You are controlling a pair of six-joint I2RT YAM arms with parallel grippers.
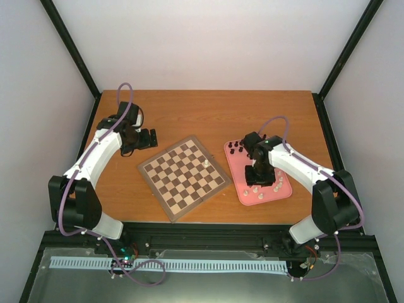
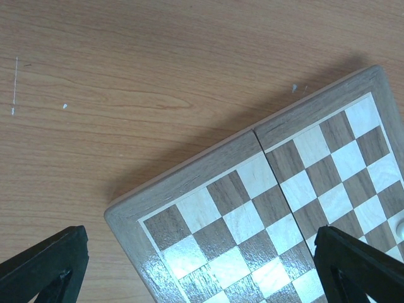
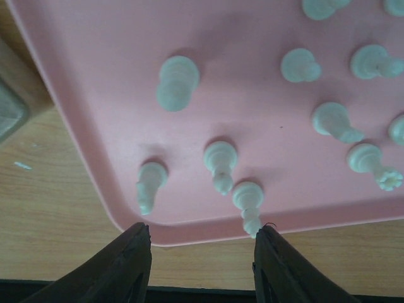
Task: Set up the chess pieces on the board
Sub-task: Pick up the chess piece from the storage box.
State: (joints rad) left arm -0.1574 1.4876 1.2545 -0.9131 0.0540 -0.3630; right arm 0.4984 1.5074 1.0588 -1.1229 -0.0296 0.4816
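And the right pincer (image 3: 202, 232) hangs half-open over the pink tray (image 3: 95, 95) rim, gripping nothing (a white piece (image 3: 247, 197) just beside one finger); left pincer (image 2: 201, 235) gapes empty above the table beside the board (image 2: 208, 158).

**Both arms reached out, both grippers empty**

Left arm (image 1: 95, 158): base at the near-left corner. The upper link rises away from the near edge, the elbow is bent, and the forearm reaches inward toward the middle. Left gripper (image 1: 148, 139) (image 2: 201, 233) points inward and tips downward. Its jaws are spread wide with nothing between them, and only the dark tips show at the wrist view's lower corners.

Right arm (image 1: 303, 167): roughly the mirror posture, base near-right, forearm sweeping inward, wrist bent steeply down. Right gripper (image 1: 257, 180) (image 3: 202, 230) aims almost straight down and sits low. Its jaws are moderately parted, the tips dark and tapered, the gap bare, nothing gripped.

The two grippers are well apart, one on each side
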